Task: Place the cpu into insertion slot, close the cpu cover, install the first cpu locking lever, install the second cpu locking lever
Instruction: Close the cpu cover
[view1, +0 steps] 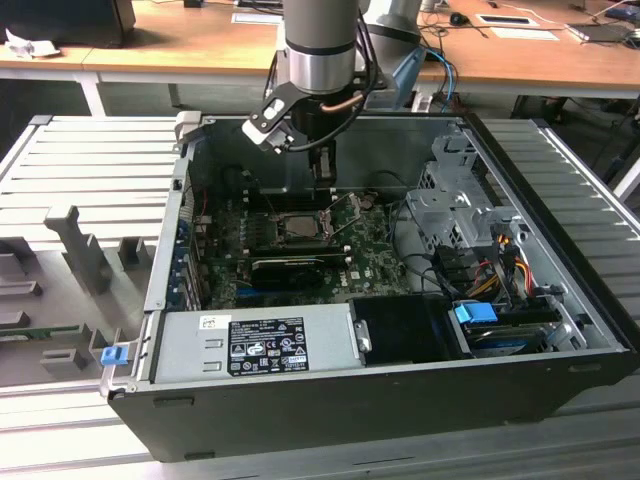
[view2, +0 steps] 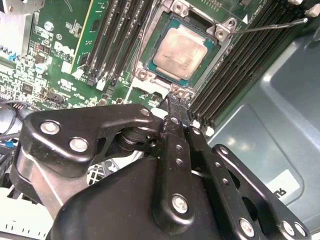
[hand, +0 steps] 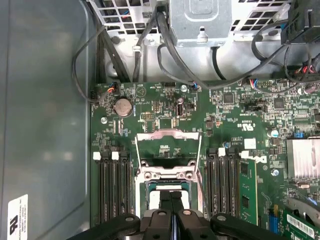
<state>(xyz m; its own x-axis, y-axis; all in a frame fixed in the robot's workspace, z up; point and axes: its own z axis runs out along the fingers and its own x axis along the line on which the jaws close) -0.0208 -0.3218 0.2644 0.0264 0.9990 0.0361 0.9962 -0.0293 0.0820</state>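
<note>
The cpu, a pale metallic square, lies flat in the insertion slot on the green board. The cpu cover stands swung open beyond the slot, and the board shows through its window. In the exterior view the cover leans up beside the slot. My gripper hangs just above the slot's edge, its black fingers shut together with nothing between them. One thin locking lever sticks out raised beside the slot.
Rows of black memory slots flank the socket on both sides. A long black finned card lies in front of it. The power supply, the drive cage and cable bundles crowd the open case.
</note>
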